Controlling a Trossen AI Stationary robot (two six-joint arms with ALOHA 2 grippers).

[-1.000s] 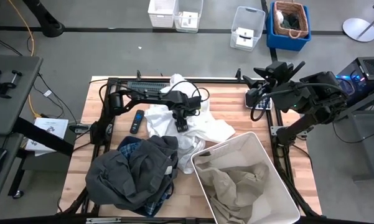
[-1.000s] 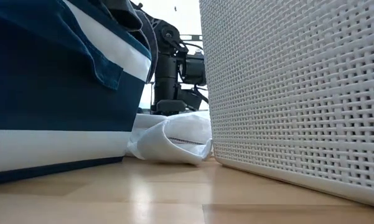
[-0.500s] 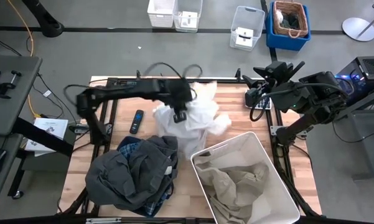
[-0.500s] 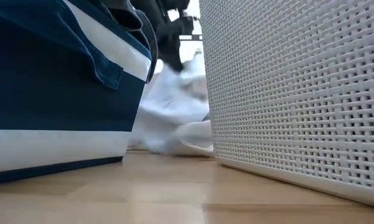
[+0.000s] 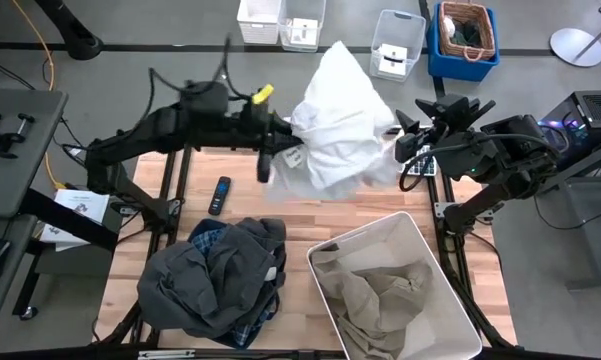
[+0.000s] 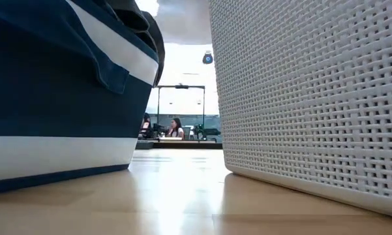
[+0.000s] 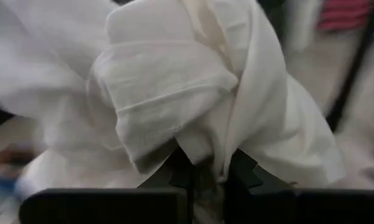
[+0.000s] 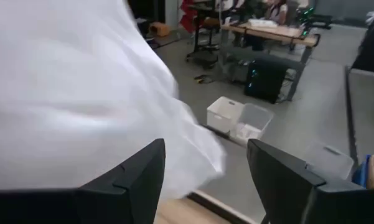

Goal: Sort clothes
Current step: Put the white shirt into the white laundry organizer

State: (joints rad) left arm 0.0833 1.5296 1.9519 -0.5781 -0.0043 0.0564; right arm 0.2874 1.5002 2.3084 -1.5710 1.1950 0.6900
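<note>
Only the tip of left end effector [image 7: 202,177] seems buried in white piece [image 5: 338,125].

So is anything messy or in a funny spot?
A little. The dark grey piece and plaid shirt spill over the navy bin's edge instead of lying inside. The white piece hangs in the air from the left end effector, which is normal.

The left gripper [image 7: 202,171] closed on the white piece [image 5: 335,125] and lifted it off the table [image 5: 280,215].
</note>
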